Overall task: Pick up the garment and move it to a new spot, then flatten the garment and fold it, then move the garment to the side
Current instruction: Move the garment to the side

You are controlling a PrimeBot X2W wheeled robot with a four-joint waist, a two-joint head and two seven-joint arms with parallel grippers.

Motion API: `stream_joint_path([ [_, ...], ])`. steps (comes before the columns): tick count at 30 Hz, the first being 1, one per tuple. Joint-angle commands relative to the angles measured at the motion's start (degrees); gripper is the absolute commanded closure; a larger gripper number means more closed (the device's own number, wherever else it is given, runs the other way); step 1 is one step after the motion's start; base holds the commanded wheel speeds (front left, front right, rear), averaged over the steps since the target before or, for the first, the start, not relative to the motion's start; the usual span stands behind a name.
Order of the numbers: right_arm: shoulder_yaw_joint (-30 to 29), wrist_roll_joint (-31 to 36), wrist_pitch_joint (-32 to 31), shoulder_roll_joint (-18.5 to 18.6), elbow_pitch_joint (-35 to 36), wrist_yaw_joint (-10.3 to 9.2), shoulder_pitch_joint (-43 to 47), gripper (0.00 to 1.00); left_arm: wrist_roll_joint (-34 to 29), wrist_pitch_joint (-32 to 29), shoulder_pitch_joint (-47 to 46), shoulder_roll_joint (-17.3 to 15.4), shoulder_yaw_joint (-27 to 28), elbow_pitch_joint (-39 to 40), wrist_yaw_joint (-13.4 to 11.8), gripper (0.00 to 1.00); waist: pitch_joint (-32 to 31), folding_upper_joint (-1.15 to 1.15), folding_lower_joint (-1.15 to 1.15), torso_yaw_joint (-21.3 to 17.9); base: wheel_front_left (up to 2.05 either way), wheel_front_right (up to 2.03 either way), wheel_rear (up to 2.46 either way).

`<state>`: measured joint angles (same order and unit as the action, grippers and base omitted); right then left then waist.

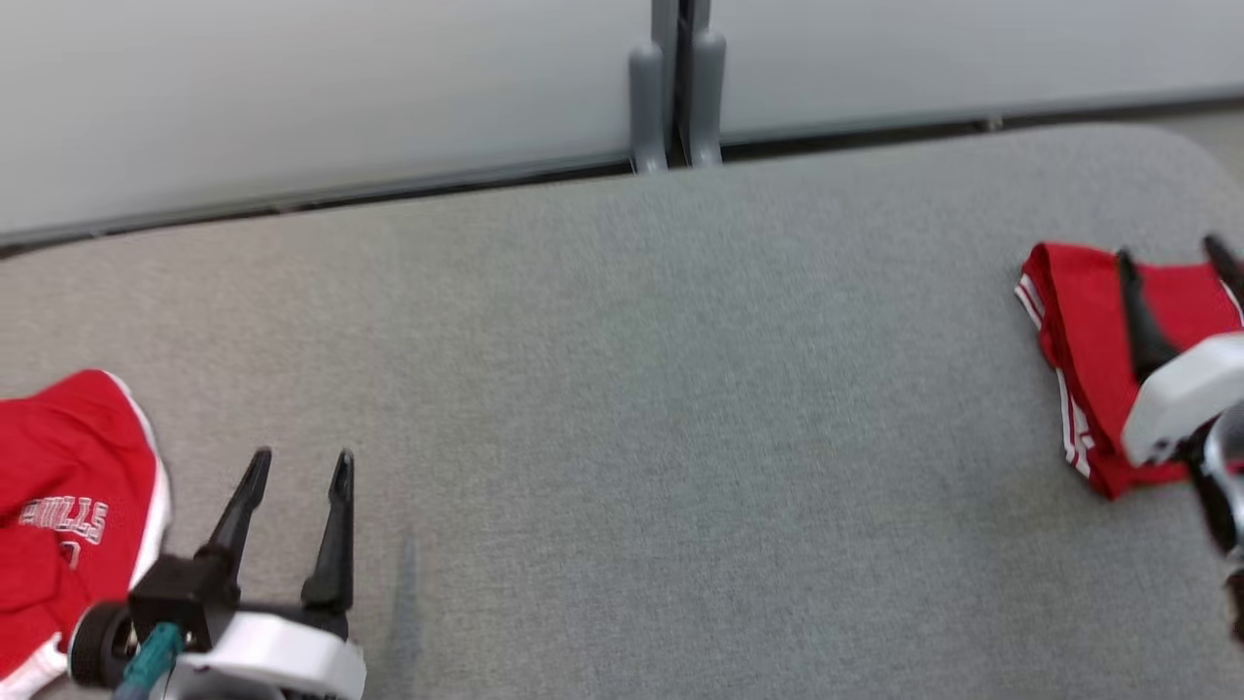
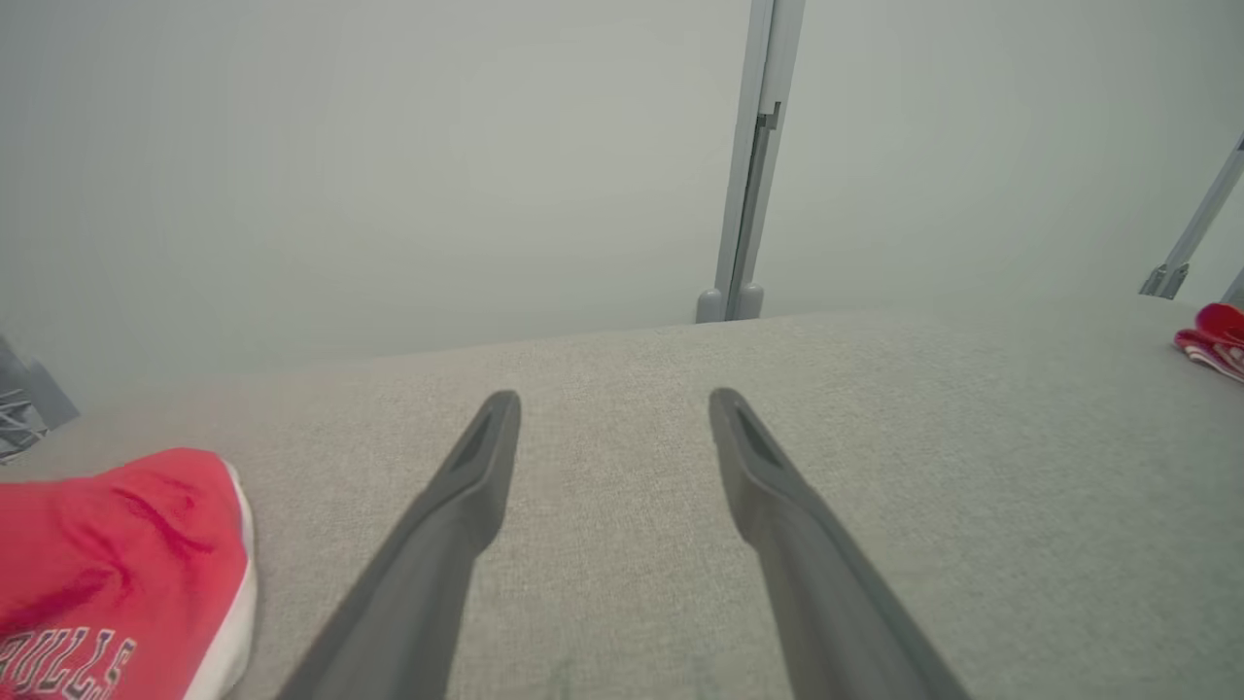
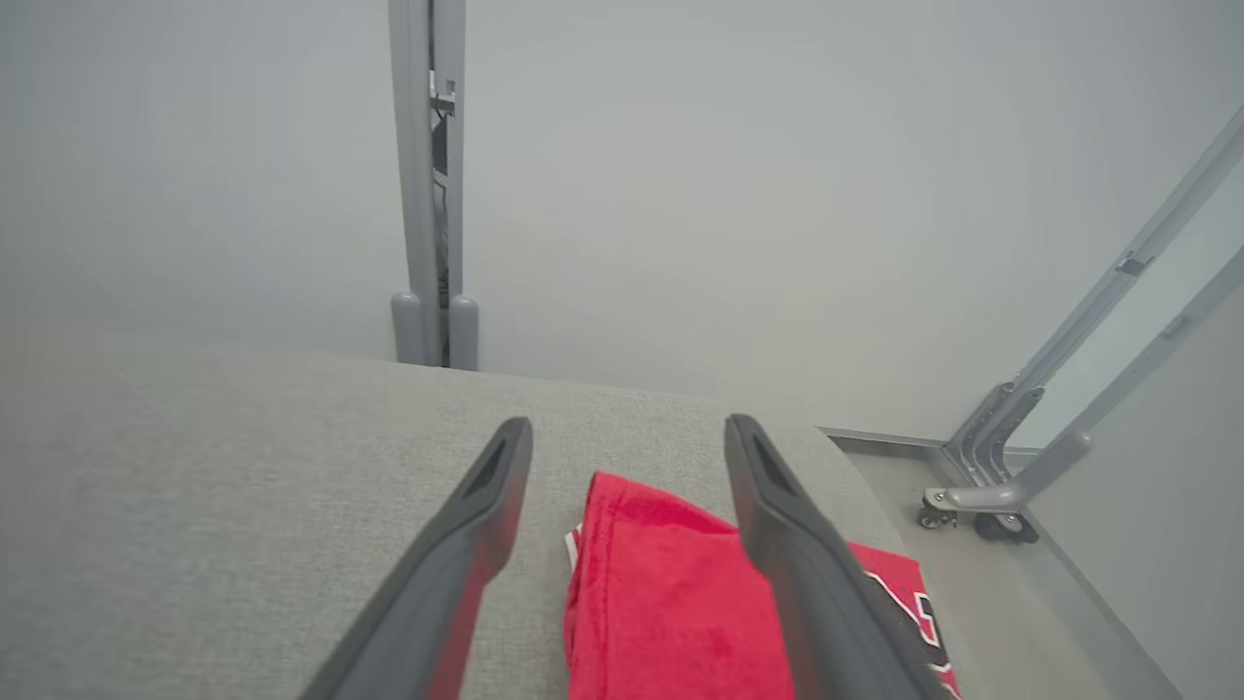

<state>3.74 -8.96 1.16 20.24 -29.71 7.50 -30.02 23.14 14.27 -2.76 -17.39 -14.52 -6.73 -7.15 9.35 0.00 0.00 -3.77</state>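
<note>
so: left gripper (image 1: 301, 457) and right gripper (image 1: 1169, 249) agape, empty; "ulls" on the left red garment (image 2: 107, 554)

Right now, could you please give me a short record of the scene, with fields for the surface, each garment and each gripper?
table: grey fabric top
folded garment: red with white stripes, lying at the table's right end
lettered garment: red with white trim, at the table's left edge
left gripper: open, empty, beside the lettered garment
right gripper: open, holding nothing, over the folded garment
</note>
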Motion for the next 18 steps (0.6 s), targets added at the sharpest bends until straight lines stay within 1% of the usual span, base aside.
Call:
stream_joint_path([
  [1,-0.1,-1.6,0.9,-1.3,1.1,0.00,3.0,0.00,-0.2,0.5,1.3,0.1,0.5,-0.9,-0.4,0.00,-4.4,0.00,0.00,2.1,0.00,0.00,0.00],
  [2,-0.1,-1.6,0.9,-1.3,1.1,0.00,3.0,0.00,-0.2,0.5,1.3,0.1,0.5,-0.9,-0.4,0.00,-4.4,0.00,0.00,2.1,0.00,0.00,0.00],
  [5,-0.3,-3.7,2.3,-3.7,4.0,0.00,7.7,0.00,-0.5,0.8,2.8,1.2,1.4,-1.9,-1.4,0.00,-6.7,0.00,0.00,3.4,0.00,0.00,0.00],
  [10,0.0,-6.1,3.4,-8.9,8.0,0.00,14.9,0.00,-1.4,1.0,5.5,2.9,3.0,-2.1,-2.4,0.00,-9.9,0.00,0.00,5.1,0.00,0.00,0.00],
  [14,0.0,-7.0,2.5,-12.6,11.2,0.00,19.6,0.00,-2.3,1.0,7.3,3.7,4.1,-1.7,-2.2,0.00,-10.8,0.00,0.00,5.9,0.00,0.00,0.00],
  [18,-0.6,-7.6,2.0,-15.0,13.6,0.00,23.3,0.00,-3.1,1.0,8.7,4.5,5.7,-1.2,-1.6,0.00,-11.2,0.00,0.00,6.4,0.00,0.00,0.00],
])
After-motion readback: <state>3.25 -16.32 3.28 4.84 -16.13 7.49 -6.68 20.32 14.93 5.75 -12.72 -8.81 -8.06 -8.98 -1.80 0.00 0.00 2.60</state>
